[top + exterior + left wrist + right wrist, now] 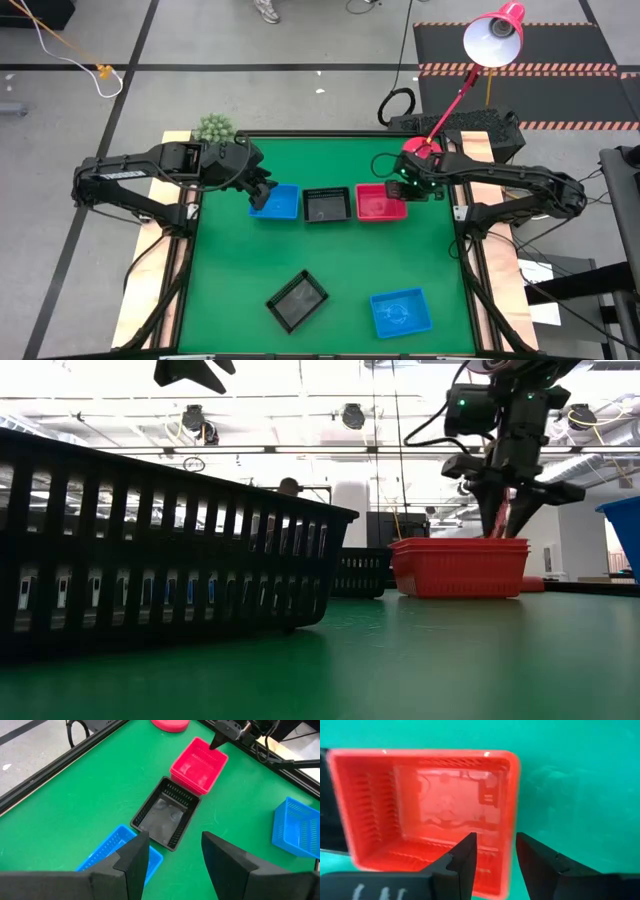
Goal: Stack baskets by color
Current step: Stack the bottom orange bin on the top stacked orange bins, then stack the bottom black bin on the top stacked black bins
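The right gripper (407, 190) stands at the right-hand edge of the red basket stack (379, 203), its fingers parted a little and straddling that wall, one finger inside and one outside in the right wrist view; nothing appears to be clamped, and in the low view the stack sits flat on the green table (330, 270) with more than one rim showing, so the step in hand looks like letting go of a red basket just nested; to do it well the jaws should widen enough that neither pad drags the wall, then the arm should rise straight up so the top basket is not tipped or pulled out of its nest. The left gripper (262, 192) hangs over the blue basket (276, 203) at the left end of the back row, fingers well apart and holding nothing; how many blue baskets lie nested there cannot be told. Between the two sits a single black basket, touching or almost touching its neighbours, so a sideways swing by either arm could nudge the row. Two baskets remain loose near the front: a black basket (297, 300) turned askew and a blue basket at the front right (400, 312); each will probably need a grip on one wall, squared up before it is lowered onto its own colour.
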{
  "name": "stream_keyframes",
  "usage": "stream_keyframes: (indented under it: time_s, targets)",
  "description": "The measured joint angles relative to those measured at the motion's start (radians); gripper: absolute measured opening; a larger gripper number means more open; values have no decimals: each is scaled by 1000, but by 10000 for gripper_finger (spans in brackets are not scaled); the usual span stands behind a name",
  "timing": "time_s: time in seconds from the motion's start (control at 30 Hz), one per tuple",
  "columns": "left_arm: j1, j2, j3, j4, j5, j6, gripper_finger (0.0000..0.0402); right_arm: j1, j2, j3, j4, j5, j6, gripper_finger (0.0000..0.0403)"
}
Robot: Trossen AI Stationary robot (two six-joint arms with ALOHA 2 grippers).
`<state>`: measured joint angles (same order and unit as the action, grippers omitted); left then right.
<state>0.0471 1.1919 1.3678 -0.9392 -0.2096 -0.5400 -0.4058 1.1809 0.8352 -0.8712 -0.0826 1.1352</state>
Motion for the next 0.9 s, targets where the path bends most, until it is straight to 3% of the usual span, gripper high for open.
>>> stream_keyframes:
  time_s: [0.4, 0.63, 0.9]
  targets:
    - [0, 0, 0, -2, 0, -3, 182, 0, -84, 0, 13, -4, -156, 127]
    - [-21, 0, -3, -13, 2, -54, 182, 0, -190, 0, 99, -113, -222, 91]
    - [-98, 1, -116, 6, 82, -198, 182, 2, -246, 0, 104, -99, -234, 78]
